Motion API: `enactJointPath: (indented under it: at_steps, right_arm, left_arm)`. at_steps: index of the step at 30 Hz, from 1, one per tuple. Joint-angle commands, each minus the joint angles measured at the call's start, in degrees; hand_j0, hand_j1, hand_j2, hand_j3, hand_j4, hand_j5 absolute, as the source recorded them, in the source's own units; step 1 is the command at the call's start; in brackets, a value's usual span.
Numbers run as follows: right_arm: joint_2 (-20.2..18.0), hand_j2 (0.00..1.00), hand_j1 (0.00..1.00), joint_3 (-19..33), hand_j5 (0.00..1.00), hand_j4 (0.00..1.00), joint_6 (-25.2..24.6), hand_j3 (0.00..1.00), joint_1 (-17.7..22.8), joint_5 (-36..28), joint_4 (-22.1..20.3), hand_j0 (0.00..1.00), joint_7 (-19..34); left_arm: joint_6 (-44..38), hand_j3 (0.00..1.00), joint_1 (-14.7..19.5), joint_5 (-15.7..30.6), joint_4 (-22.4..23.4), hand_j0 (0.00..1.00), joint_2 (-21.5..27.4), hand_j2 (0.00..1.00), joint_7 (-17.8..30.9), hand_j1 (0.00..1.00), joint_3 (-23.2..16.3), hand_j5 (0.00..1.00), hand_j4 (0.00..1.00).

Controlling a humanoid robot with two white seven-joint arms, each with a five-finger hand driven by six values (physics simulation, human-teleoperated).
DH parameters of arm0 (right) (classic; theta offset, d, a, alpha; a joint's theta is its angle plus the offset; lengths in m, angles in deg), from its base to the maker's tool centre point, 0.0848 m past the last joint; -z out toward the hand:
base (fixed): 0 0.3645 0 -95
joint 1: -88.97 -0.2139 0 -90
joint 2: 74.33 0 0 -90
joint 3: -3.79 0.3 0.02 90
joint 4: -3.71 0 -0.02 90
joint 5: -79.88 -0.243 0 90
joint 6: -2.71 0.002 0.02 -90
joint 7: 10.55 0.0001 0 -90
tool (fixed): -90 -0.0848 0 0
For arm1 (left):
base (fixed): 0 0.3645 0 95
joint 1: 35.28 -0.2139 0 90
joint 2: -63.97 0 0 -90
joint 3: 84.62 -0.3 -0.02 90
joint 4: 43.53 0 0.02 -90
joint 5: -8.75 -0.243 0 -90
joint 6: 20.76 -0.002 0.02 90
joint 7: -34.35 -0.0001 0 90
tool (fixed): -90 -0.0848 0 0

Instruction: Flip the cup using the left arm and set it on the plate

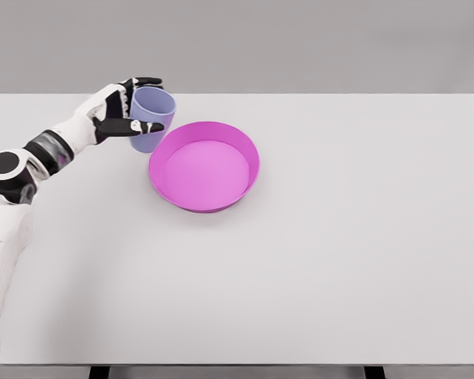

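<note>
Filling most of the head view, the white table [340, 276] runs from a grey back wall down to its front edge, where two dark stubs of its legs show, cut off by the bottom of the picture. Its left and right edges run to the sides of the picture.

Next in size, the left arm [16, 205] comes in from the lower left, white with dark joints, and reaches up and across toward the far left part of the table. Its lowest part is cut off at the bottom left corner.

Left of the middle lies the pink plate [249, 154], round with a raised rim, flat on the table and holding nothing.

Just beside the plate's far left rim is the pale blue cup [152, 118], mouth up and tilted a little. Whether its base touches the table or is raised is hard to tell, and part of its left side is hidden.

The left robot hand [122, 110] is closed around the cup, one dark finger [142, 126] across its front and another over the rim behind; the remaining fingers are hidden.
</note>
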Motion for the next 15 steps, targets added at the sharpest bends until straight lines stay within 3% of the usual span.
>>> enactJointPath:
  at_steps: [1, 15]
  right_arm:
    - [0.00, 1.00, 1.00, 0.00, 1.00, 1.00, 0.03, 1.00, 0.00, 0.00, 0.00, 1.00, 0.01]
    - [0.00, 1.00, 1.00, 0.00, 1.00, 1.00, -0.06, 1.00, 0.00, 0.00, 0.00, 1.00, 0.01]
  left_arm:
    - [0.35, 0.79, 0.00, 0.52, -0.32, 0.79, -0.60, 0.79, 0.30, 0.79, -0.04, 0.79, 0.79]
    - [0.35, 0.79, -0.70, 0.34, -0.50, 0.79, -9.03, 0.79, 3.03, 0.79, 0.05, 0.79, 0.79]
